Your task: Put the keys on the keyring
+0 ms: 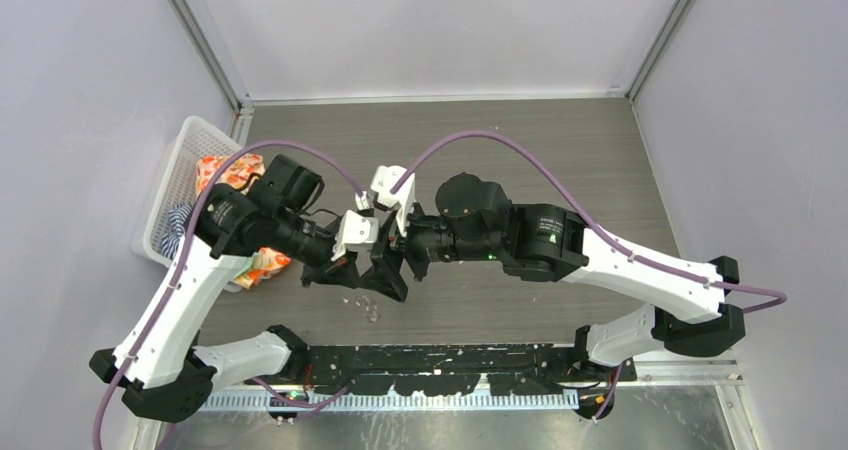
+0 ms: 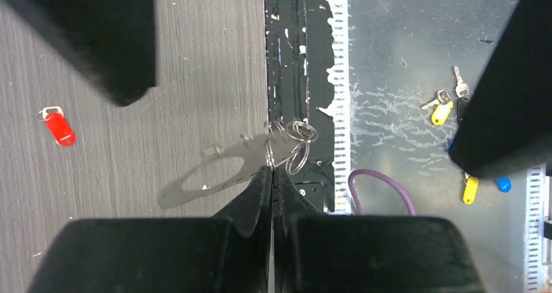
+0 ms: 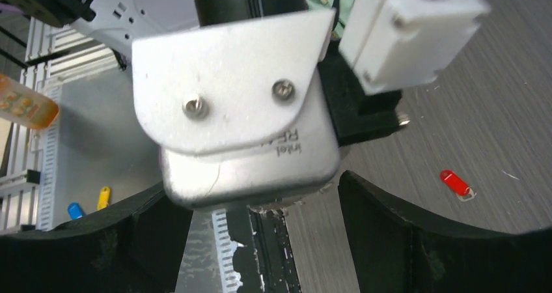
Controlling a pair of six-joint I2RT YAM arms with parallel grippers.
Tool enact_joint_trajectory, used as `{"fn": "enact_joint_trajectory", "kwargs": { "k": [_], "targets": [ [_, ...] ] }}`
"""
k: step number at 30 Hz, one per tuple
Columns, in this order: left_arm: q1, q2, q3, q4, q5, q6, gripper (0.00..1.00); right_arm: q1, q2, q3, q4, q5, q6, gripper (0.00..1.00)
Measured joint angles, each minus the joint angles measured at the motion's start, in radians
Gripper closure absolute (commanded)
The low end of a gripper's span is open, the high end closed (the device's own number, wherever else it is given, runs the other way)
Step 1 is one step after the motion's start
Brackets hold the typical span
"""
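My left gripper (image 2: pixel 272 170) is shut on the thin silver wire of the keyring (image 2: pixel 291 143), holding it above the table so that its oval shadow falls on the wood. Small silver loops hang off the ring (image 1: pixel 362 300). The red-headed key (image 2: pixel 58 127) lies loose on the table to the left, apart from both grippers; it also shows in the right wrist view (image 3: pixel 456 182). My right gripper (image 3: pixel 254 183) is open and empty, its dark fingers (image 2: pixel 124 45) spread on either side of the left gripper's tip (image 1: pixel 388 270).
A white basket (image 1: pixel 178 175) with patterned cloth stands at the table's left edge. Yellow tagged keys (image 2: pixel 441 112) and a blue tag (image 2: pixel 503 184) lie on the metal floor past the black front rail (image 2: pixel 286 58). A purple cable (image 2: pixel 381 182) loops there.
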Motion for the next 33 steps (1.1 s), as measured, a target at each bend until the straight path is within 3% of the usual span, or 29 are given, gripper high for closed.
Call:
{"fn": "enact_joint_trajectory", "kwargs": {
  "k": [16,24,33],
  "targets": [
    [-0.002,0.019,0.147,-0.004,0.066,0.065,1.00,0.000,-0.225,-0.262,0.132,-0.127,-0.134,0.27],
    [-0.040,0.027,0.150,-0.004,0.060,0.066,1.00,-0.015,-0.177,-0.280,0.218,-0.175,-0.184,0.32],
    [-0.069,0.023,0.150,-0.004,0.036,0.066,1.00,-0.100,-0.115,-0.280,0.222,-0.290,-0.203,0.44]
  ]
}}
